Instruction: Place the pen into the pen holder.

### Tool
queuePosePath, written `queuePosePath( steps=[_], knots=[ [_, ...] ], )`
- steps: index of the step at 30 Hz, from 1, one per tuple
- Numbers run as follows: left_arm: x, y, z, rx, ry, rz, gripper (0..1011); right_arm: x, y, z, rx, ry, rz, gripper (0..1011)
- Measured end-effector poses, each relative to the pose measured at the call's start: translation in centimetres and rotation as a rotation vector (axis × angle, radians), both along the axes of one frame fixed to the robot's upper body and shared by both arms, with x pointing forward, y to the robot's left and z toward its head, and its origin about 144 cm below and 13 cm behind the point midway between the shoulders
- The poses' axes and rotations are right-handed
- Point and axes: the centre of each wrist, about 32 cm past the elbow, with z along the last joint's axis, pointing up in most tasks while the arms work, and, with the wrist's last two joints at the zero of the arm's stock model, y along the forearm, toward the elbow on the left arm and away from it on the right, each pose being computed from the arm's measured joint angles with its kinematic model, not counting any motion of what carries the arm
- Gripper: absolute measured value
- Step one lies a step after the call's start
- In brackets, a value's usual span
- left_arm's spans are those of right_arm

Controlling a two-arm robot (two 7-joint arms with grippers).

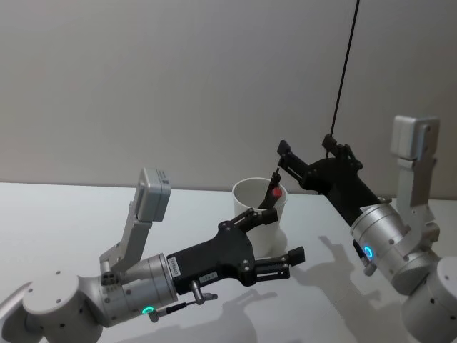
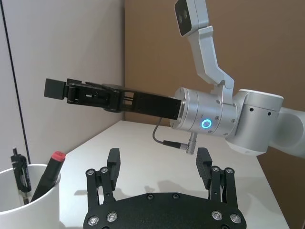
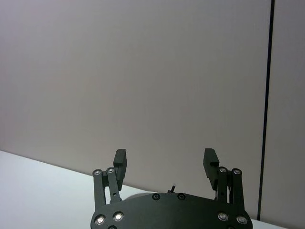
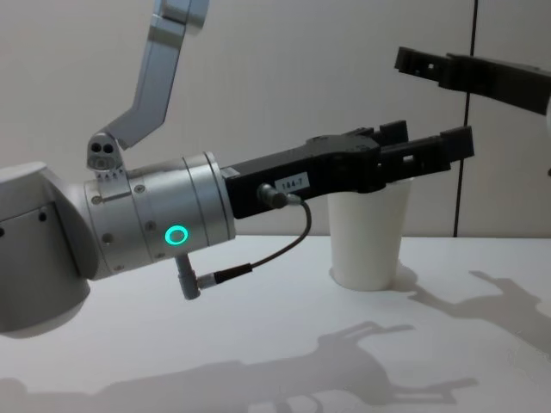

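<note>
Beside the left gripper (image 1: pixel 275 236), whose fingers are spread wide and hold nothing, stands the pen holder (image 1: pixel 260 226), a white paper cup on the table (image 1: pixel 64 221). A red-capped pen (image 2: pixel 46 174) leans inside it w/ a black pen (image 2: pixel 20 176). Judging by this, the placing step looks done; next move prob. calls for backing the arm straight away w/o clipping the cup. Past the cup, higher up, the right gripper (image 1: pixel 305 153) hangs wide open, empty. Behind, a wall w/ a dark seam (image 1: pixel 345 68).
</note>
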Motion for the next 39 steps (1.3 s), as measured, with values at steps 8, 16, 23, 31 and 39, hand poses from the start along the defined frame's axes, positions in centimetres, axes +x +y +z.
queuePosePath(
  steps=[8,16,23,31,39],
  knots=[
    [-0.2,0.0,0.0,0.004,0.001,0.015,1000,-0.3,-0.1,-0.3,-0.002,0.005,-0.003,1001],
    [-0.9,0.4,-0.2,0.038,0.006,0.104,1000,-1.6,-0.4,-1.5,-0.022,0.014,-0.018,1001],
    [-1.8,0.7,-0.4,0.073,0.008,0.196,1000,-3.2,-0.9,-2.9,-0.047,0.023,-0.037,1001],
    [-2.6,1.1,-0.6,0.108,0.004,0.298,1000,-5.0,-1.4,-4.1,-0.076,0.034,-0.055,1001],
    [-3.7,1.5,-0.7,0.146,-0.005,0.411,1000,-6.9,-1.9,-5.4,-0.109,0.047,-0.075,1001]
  ],
)
